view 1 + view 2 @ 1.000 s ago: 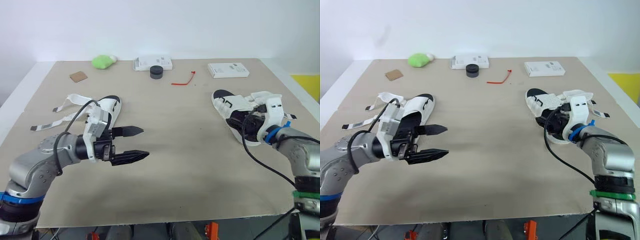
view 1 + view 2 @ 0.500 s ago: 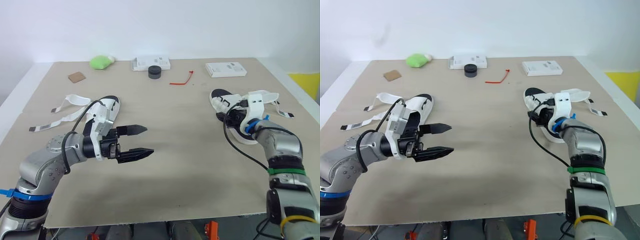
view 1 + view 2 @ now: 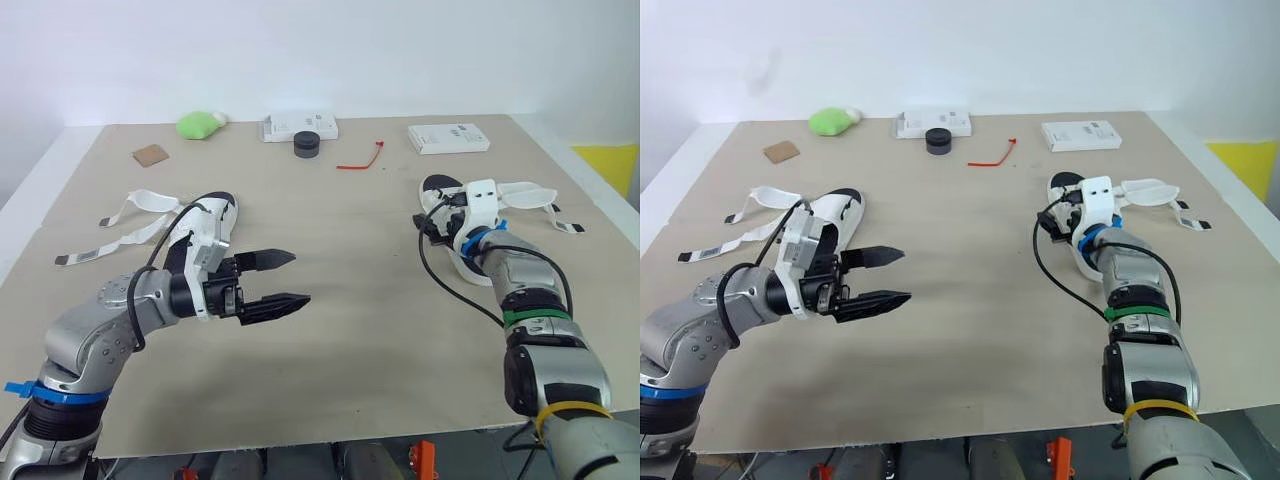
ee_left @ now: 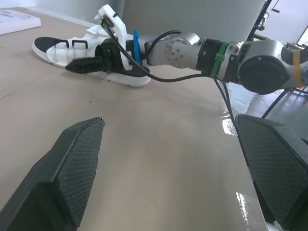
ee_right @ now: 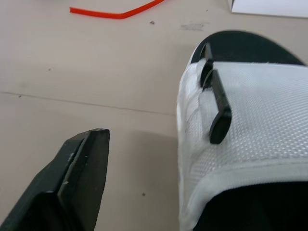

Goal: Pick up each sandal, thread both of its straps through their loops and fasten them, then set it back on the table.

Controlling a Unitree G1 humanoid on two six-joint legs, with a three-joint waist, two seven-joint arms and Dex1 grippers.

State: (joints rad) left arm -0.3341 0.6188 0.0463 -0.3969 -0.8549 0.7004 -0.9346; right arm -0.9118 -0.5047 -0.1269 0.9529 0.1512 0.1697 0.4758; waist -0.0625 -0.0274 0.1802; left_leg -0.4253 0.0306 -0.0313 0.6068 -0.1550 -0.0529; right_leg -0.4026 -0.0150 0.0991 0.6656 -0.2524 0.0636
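Ahead, the left gripper [image 3: 298, 278] hovers spread and empty over bare table [image 3: 390, 340], just right of the left sandal [image 3: 218, 212], whose straps [image 3: 150, 197] trail leftward. Across the open middle, the left wrist view has the right gripper [image 4: 72, 66] at the right sandal's [image 4: 60, 50] left side. Right wrist view: its finger [image 5: 72, 183] stands apart from the white upper, not yet gripping.
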